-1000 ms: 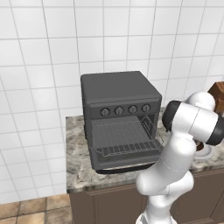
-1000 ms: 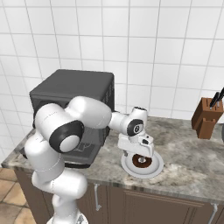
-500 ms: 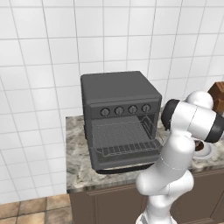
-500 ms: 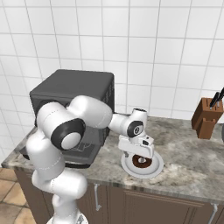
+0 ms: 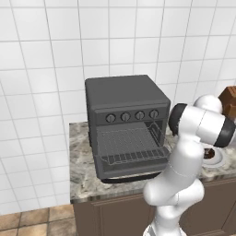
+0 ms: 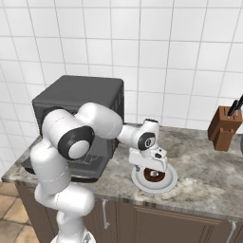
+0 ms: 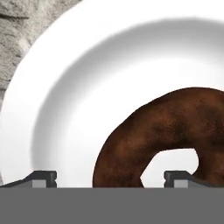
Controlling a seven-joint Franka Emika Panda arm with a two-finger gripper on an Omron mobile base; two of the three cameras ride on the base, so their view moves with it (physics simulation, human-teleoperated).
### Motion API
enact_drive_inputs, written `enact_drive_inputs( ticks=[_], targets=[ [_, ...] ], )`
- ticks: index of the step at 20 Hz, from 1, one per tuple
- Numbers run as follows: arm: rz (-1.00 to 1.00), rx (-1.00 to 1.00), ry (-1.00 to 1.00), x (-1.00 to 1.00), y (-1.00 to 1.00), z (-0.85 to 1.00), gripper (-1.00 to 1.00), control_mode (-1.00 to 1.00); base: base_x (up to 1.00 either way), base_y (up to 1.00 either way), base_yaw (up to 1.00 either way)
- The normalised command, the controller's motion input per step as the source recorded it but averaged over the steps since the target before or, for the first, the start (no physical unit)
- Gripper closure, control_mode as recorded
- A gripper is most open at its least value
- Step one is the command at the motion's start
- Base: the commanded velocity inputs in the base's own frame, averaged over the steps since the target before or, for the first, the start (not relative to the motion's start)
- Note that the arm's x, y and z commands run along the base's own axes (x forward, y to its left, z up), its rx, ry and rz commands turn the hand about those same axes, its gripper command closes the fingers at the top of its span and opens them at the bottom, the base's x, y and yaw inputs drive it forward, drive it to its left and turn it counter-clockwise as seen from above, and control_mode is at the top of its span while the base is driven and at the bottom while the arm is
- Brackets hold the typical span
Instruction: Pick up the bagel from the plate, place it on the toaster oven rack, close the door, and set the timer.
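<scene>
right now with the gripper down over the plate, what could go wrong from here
1. In the hand view the open gripper straddles only one side of the bagel; one fingertip sits by the ring's hole, so closing may pinch just an edge and slip.
2. The fingers hang close to the plate; pressing lower could shove it.
3. The door lies open, jutting over the counter, in the way of a low carry to the toaster oven rack.

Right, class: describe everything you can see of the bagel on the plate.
The bagel is a small, dark brown ring with a mottled crust and an open hole in the middle. It lies flat on the white plate, which stands on the counter right of the oven. The open gripper hovers close above it; one fingertip sits over the hole.
</scene>
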Motion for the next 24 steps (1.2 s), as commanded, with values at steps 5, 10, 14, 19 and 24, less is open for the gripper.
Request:
enact_drive_inputs(
  ticks=[5,10,14,19,24],
  targets=[
    [0.04,0.0,0.0,0.0,0.0,-0.28,1.0,-1.0,0.0,0.0,0.0],
    [0.02,0.0,-0.08,-0.19,0.0,-0.02,1.0,-1.0,0.0,0.0,0.0],
    [0.01,0.0,-0.18,-0.28,0.02,0.12,1.0,-1.0,0.0,0.0,0.0],
    [0.0,0.0,-0.19,-0.31,0.01,0.37,1.0,-1.0,0.0,0.0,0.0],
    [0.0,0.0,-0.26,-0.46,0.23,0.94,1.0,-1.0,0.0,0.0,0.0]
  ],
)
